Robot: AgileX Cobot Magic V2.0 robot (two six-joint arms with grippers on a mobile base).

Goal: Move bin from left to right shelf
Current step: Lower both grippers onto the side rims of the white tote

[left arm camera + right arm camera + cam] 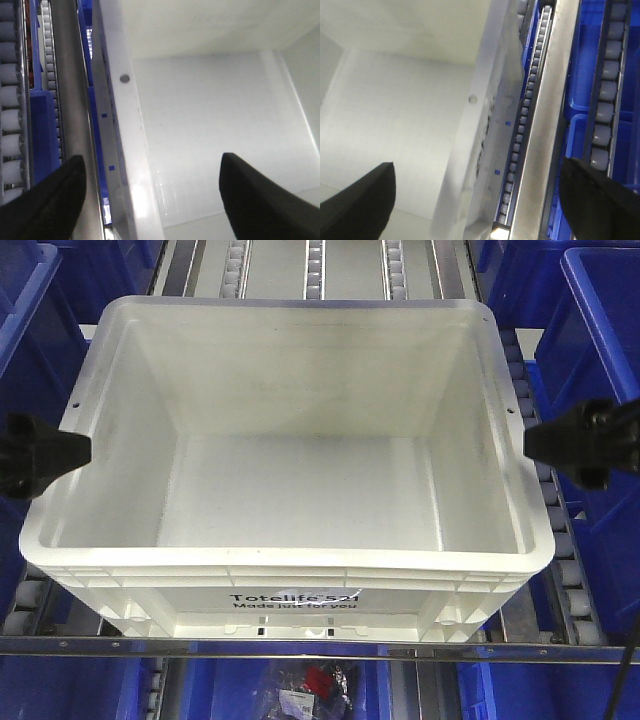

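Item: bin (300,560), a white moulded plastic tote, rectangular, with ribbed rim and smooth inner walls. Front print: "Totelife 5…1 / Made just for you", partly lost in glare. Location: on roller tracks (520,130), between the left tool (150,200) and the right tool (480,200). Each tool: jaws apart, straddling a side rim, nothing clamped. Outward of each tool: steel rails (70,100), blue bins (600,330).

you're looking down onto a shelf (352,270) of steel rails and grey roller tracks (316,262) running away from you; a steel crossbar (300,648) spans its front edge; blue bins (600,320) crowd both sides and the level below; down there lies a clear bag (315,682) holding something red; the light is cool and even
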